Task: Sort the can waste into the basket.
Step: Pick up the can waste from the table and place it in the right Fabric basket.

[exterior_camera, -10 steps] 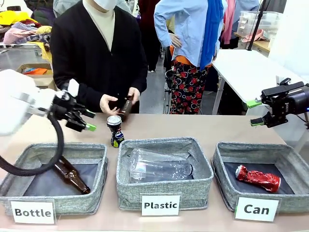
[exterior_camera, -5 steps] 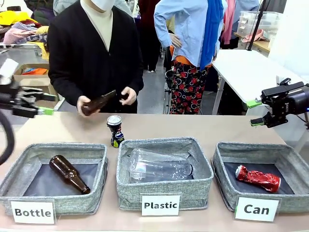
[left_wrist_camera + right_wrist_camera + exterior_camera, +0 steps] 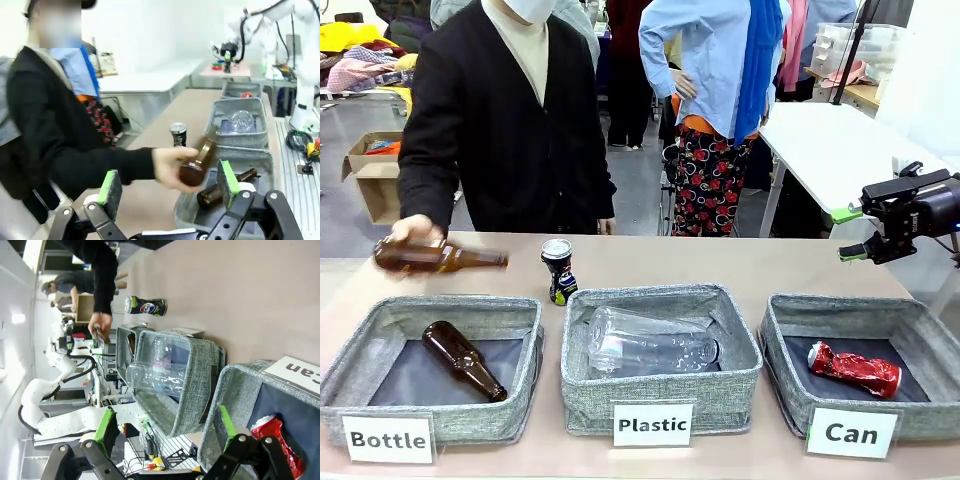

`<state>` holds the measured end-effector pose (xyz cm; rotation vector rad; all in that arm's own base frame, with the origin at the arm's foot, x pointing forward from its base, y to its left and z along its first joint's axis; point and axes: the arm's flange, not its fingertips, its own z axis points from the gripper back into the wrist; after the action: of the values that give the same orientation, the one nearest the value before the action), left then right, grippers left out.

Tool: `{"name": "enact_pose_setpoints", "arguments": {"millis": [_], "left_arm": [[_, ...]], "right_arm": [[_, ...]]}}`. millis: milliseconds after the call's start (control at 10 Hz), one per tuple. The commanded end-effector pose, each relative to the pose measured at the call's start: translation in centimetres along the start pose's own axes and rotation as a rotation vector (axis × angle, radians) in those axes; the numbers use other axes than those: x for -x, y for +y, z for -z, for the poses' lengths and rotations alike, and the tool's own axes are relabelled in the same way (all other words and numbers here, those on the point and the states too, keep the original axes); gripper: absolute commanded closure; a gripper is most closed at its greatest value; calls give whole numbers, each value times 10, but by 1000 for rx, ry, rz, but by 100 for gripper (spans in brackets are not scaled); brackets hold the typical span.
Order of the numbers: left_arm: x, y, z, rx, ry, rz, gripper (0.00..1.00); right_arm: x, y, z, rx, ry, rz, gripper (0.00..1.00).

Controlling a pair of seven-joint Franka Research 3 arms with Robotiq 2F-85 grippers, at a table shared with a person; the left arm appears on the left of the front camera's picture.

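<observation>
Pulled the left claw [image 3: 167,182] off to the left, away from its spot of a second ago beside the black can [image 3: 558,270]; pads now wide apart, nothing between them. Swung over to that same side meanwhile: a brown bottle [image 3: 445,259] in the person's hand [image 3: 415,228], held level just above the table [image 3: 720,262], behind the Bottle basket [image 3: 485,418], and straight ahead of the left claw from the wrist camera. Looks like glass business, so no gain for the cans. No shift in the right claw [image 3: 848,232]: parked at the far right, open wide, empty. No shift in the black can either: upright on the table, behind the gap between the Bottle basket and the Plastic basket [image 3: 720,395], well apart from the Can basket [image 3: 778,350]. Red can [image 3: 853,368] already lying inside that basket. Half done, then; black can left to fetch and carry across to the right, with neither claw close to it at present
</observation>
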<state>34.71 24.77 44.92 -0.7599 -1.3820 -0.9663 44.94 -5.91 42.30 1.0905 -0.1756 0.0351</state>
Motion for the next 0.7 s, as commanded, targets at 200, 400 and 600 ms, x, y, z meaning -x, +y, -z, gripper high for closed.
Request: {"name": "enact_pose_setpoints", "arguments": {"millis": [200,400,600], "left_arm": [[5,-19,-92,-37,-85,-60,0],[17,-28,-102,-21,-131,-54,0],[21,-28,-99,-30,-127,-66,0]], "right_arm": [[1,2,-2,-6,5,-20,0],[1,2,-2,-6,5,-20,0],[1,2,-2,-6,5,-20,0]]}}
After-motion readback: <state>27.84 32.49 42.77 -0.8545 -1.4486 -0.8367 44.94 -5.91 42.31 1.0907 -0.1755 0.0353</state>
